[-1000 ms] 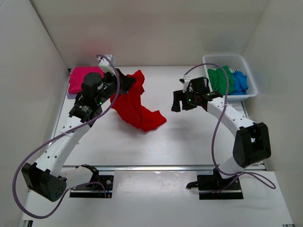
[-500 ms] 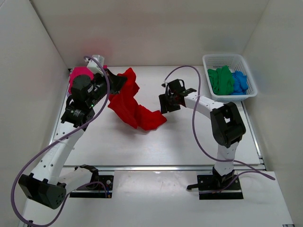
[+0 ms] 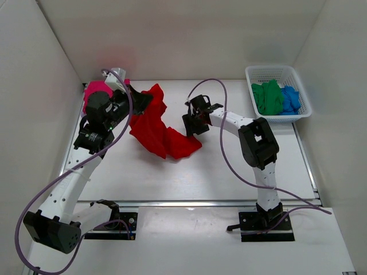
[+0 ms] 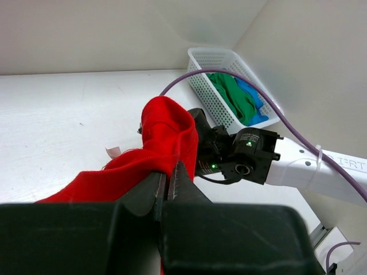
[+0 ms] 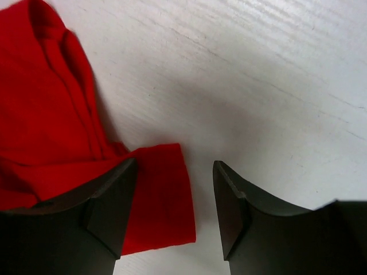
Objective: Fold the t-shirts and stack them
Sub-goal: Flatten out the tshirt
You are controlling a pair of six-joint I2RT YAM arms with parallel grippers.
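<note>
Looking down from the top camera, the red t-shirt (image 3: 163,134) is the one in play. It sits on the left-middle part of the table (image 3: 229,166), half lifted. One end is pulled up toward the back left, and the rest drapes down into a crumpled heap on the tabletop.

The left gripper (image 3: 142,101) has its jaws pinched tight on the raised end of that shirt. The left wrist view shows it best: the fingers (image 4: 170,179) are closed together with the red cloth (image 4: 166,126) bunched up right at the tips.

The right gripper (image 3: 191,125) is down low at the other end of the shirt, right at the edge of the heap. In its own camera the jaws stand moderately apart (image 5: 175,166). A flat corner of the red fabric (image 5: 51,132) reaches partway into the gap, and 1 finger (image 5: 112,200) sits over the cloth. It isn't clamped on anything. The other finger has bare table under it.

The other shirts:
- The pink t-shirt (image 3: 93,91) is in the back left corner, partly hidden behind the left arm.
- The green t-shirt (image 3: 266,96) and the blue t-shirt (image 3: 289,98) are piled side by side in the white basket (image 3: 275,69) at the back right, well apart from both grippers.
</note>
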